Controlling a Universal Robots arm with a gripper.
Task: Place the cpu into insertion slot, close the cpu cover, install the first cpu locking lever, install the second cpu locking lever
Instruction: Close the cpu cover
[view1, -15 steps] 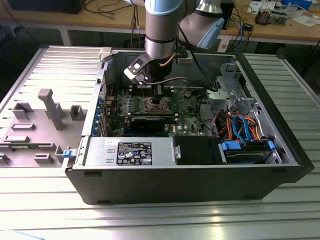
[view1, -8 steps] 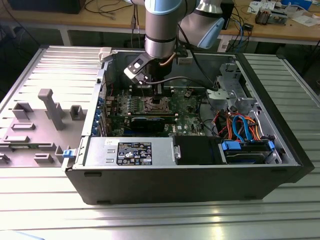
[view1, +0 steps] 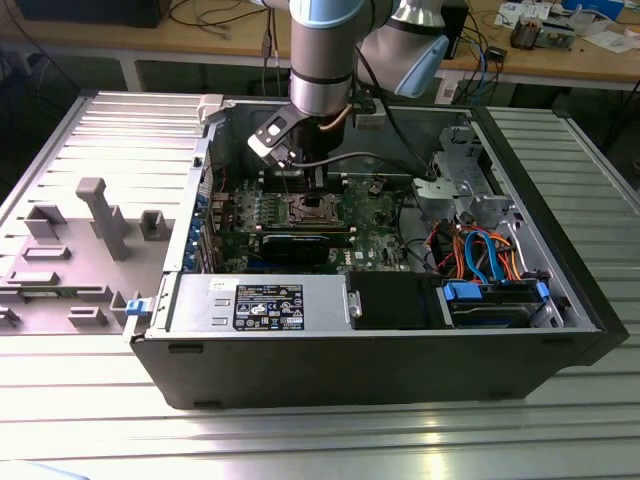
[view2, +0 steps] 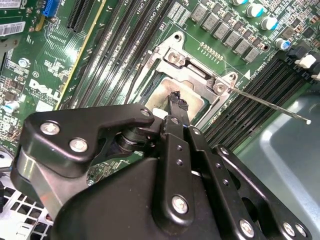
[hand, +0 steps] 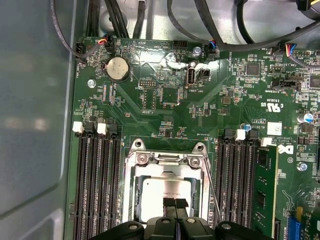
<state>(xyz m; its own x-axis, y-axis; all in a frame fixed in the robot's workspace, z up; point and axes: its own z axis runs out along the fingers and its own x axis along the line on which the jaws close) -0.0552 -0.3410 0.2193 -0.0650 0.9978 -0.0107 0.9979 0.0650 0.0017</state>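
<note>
Closest to the wrist cameras, the gripper (hand: 175, 203) hangs with jaws pressed together, holding nothing — tips just above the cpu (hand: 167, 192). It lies seated in its socket, the cpu cover (hand: 166, 161) framing it — beyond, one locking lever (view2: 270, 106) angles out over the memory slots (view2: 260, 90).

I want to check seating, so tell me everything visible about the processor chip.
The chip is flat and square with a light silvery-grey metal top. It lies level on the green board, inside the window of the metal cover. The gripper, shut, sits over one edge; contact is unclear.
</note>
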